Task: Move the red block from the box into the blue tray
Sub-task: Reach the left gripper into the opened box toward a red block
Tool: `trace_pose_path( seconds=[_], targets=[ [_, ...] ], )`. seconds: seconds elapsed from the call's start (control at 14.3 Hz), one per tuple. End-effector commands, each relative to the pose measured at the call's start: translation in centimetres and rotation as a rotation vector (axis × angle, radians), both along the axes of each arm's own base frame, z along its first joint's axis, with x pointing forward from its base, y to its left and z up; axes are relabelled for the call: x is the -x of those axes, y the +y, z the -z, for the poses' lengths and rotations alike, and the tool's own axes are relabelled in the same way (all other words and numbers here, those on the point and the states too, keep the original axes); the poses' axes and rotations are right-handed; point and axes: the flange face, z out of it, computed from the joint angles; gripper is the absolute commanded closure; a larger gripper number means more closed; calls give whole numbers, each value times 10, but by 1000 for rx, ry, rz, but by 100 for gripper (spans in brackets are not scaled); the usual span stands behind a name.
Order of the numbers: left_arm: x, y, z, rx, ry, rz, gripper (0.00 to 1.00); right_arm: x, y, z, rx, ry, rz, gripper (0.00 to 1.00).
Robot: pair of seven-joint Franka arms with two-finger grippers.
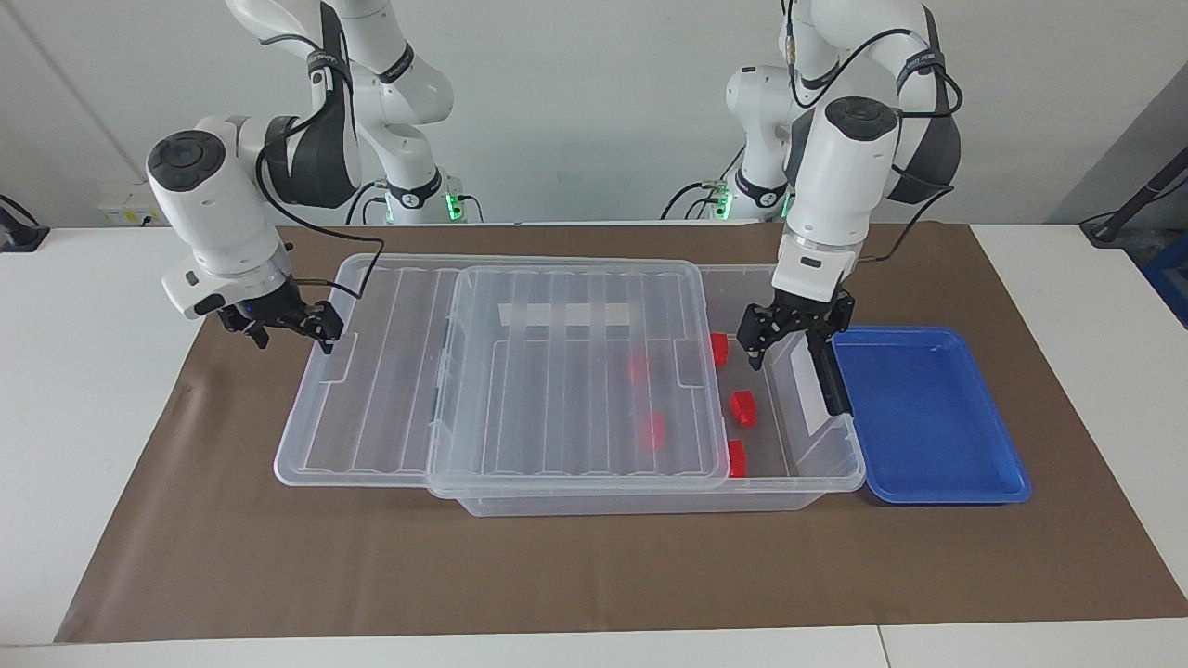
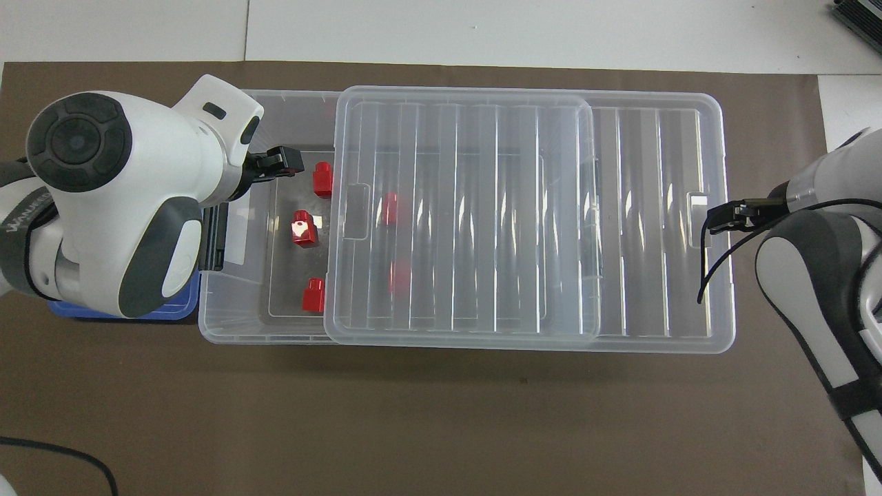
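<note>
Three red blocks lie uncovered in the box [image 1: 817, 464], the lid [image 1: 575, 371] slid aside. Left gripper [image 1: 791, 336], fingers spread, hangs over the gap; the block [image 1: 743, 407] sits just below it. Reaching step: next, descend and pinch, then carry to the tray [image 1: 928, 417] alongside. Right gripper [image 1: 290, 325] pinches the lid's edge.

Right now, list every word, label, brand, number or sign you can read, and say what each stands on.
No text can be read with certainty.
White label strip on the clear lid: blank or too faint.
White label on the box end wall: no legible print.
Lettering on the left arm's link: too distorted to read.
</note>
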Motion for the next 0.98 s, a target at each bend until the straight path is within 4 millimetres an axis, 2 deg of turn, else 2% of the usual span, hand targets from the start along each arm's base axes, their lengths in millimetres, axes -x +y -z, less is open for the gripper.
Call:
trace_pose_path(
  seconds=[0.0, 0.14, 0.42, 0.63, 0.91],
  targets=[
    [0, 11, 19, -5, -28, -7, 0, 6, -11, -5, 19, 15, 14, 0],
    [4, 10, 36, 2, -41, -2, 0, 6, -13, -5, 25, 15, 14, 0],
    [10, -1, 59, 0, -20, 11, 0, 7, -20, -6, 24, 18, 26, 0],
    [19, -16, 91, -2, 2, 32, 0, 8, -21, -6, 24, 20, 29, 0],
    [15, -33, 132, 6, 8, 26, 0, 9, -25, -5, 28, 22, 32, 0]
  ],
)
